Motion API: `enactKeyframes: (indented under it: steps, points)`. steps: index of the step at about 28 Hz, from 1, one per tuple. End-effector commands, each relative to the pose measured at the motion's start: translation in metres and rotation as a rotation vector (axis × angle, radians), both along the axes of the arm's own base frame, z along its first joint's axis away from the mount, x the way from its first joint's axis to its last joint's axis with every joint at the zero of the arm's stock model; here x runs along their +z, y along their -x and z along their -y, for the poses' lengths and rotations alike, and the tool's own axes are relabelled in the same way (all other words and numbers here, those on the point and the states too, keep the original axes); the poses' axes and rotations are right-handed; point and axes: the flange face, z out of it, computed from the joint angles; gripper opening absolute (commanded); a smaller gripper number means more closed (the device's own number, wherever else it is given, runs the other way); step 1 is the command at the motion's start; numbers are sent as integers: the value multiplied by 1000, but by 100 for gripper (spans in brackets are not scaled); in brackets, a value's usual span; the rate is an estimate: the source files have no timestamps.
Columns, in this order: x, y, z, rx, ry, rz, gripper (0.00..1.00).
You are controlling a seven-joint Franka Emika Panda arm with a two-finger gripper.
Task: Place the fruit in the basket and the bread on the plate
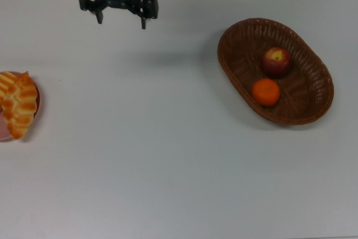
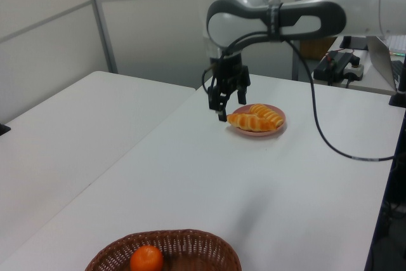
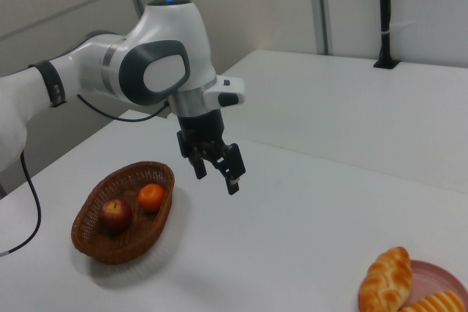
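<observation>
Tool [image 1: 120, 18] raised over worktop [image 1: 168, 155], fingers apart, nothing held. Top view: basket [image 1: 313, 113] with apple [image 1: 276, 61] and orange [image 1: 265, 92] at tool's 4 o'clock; both bread pieces [image 1: 17, 104] on plate [image 1: 37, 100] at 8 o'clock. Judged: task complete.

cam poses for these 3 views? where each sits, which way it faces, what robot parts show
Top view: overhead, looking straight down; gripper and wrist at the top edge.
Left view: raised at the basket end, facing the plate; forearm, gripper.
Right view: near the plate end, facing the basket; arm, gripper.
All three show the orange in the basket and bread on the plate.
</observation>
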Motion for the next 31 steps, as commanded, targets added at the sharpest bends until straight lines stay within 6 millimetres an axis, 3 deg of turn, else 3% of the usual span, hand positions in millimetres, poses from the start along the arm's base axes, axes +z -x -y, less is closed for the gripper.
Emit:
enactKeyframes:
  steps: [1, 5, 31]
  points:
    - [13, 12, 21, -33, 1, 0, 100]
    - [21, 15, 23, -28, 14, 13, 100]
    - [21, 15, 29, -29, 18, 17, 100]
